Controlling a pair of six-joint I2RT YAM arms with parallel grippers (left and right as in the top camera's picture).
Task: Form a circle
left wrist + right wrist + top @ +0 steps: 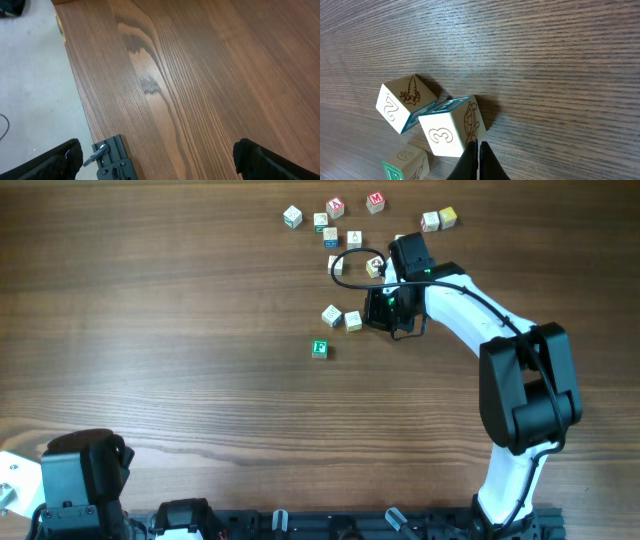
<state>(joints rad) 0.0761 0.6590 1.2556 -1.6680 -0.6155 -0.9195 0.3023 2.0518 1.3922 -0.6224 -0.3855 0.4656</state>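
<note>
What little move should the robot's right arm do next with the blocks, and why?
Probably a gentle sideways push: the shut right gripper sits at the corner of the pale wooden cube marked 3, which touches the pale wooden cube marked 2. The green-faced wooden cube lies apart, so nudging the 3 cube toward it might tighten the cluster.

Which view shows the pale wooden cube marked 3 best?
Right wrist. The pale wooden cube with the brown 3 sits close up, number and side drawing legible, at the tips of the shut right hand. Overhead shows it only as a tiny pale square, markings unreadable. Left wrist shows only wooden tabletop.
</note>
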